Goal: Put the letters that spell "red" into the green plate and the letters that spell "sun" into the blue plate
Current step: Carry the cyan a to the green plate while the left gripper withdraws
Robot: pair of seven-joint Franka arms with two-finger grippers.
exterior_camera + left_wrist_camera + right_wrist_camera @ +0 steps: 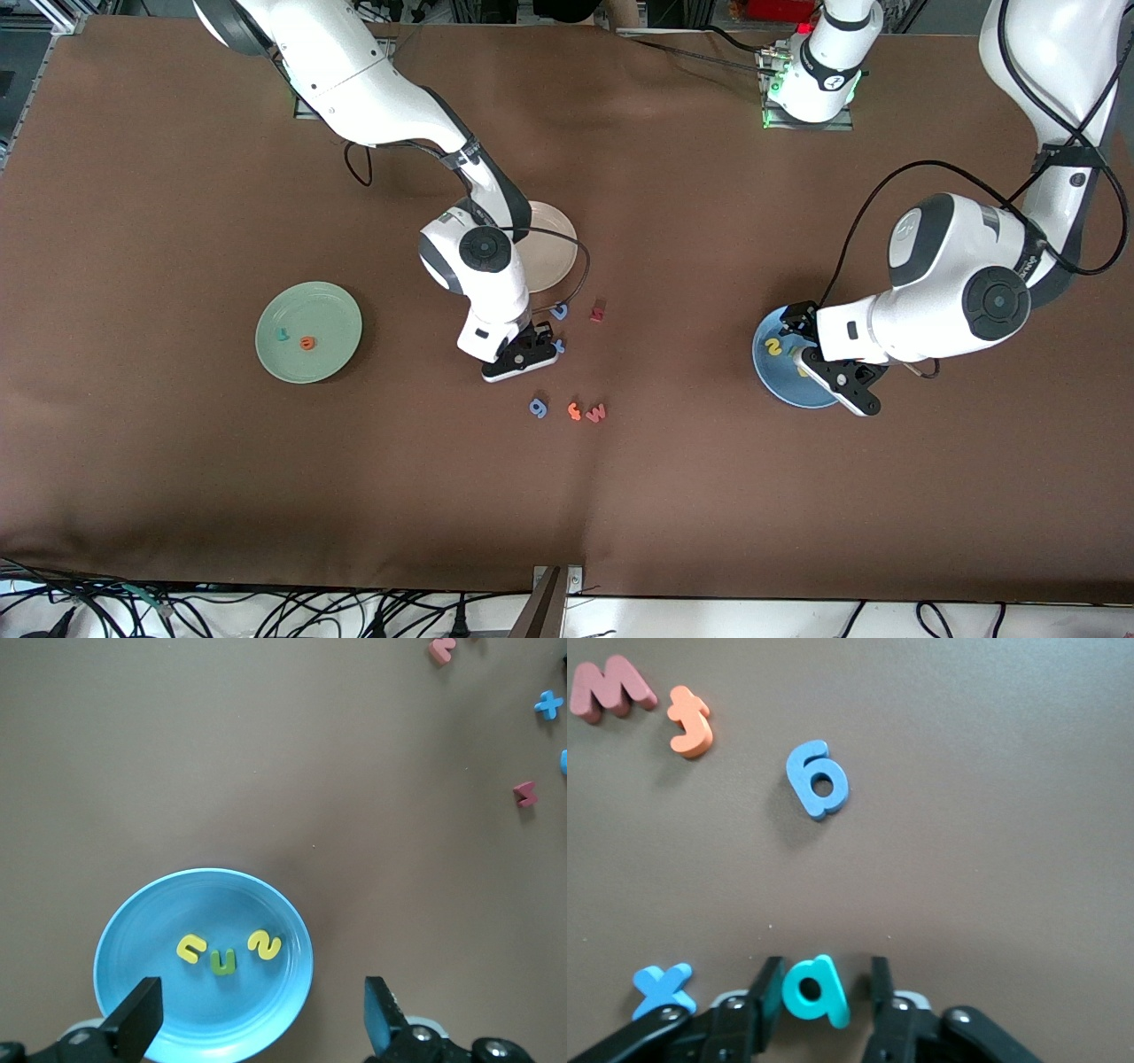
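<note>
Three views, taken in turn.

Front view: my right hand [523,353] is low over the middle of the counter [177,461], among the loose letters. The green plate [292,361] sits toward my right arm's end and already carries the teal r [283,335] and orange e [307,342]. My left hand [840,379] hangs over the blue plate [772,377] toward my left arm's end, drawing back. A cream plate [554,252] lies farther from the camera than my right hand.

Left wrist view: left hand's fingers [142,1014] stand wide apart and hold nothing. Below them the blue plate holds the yellow s [263,945], olive n [222,962] and yellow u [190,948], so "sun" looks done.

Right wrist view: the teal d [815,990] lies flat on the counter between my right hand's two fingers [764,992], which stand narrowly apart, one either side. Whether they press it yet, I cannot tell. A blue x [661,986] lies just beside one finger; a blue 6 [819,780], an orange f [690,720] and a pink w [609,688] lie well apart.

Step in hand, as I judge it: grasp the d. Close squarely across its body, stay low, keep the near finger off the x, lift straight up before carrying to the green plate. Foam is light; a skewed pinch could flip it out.
</note>
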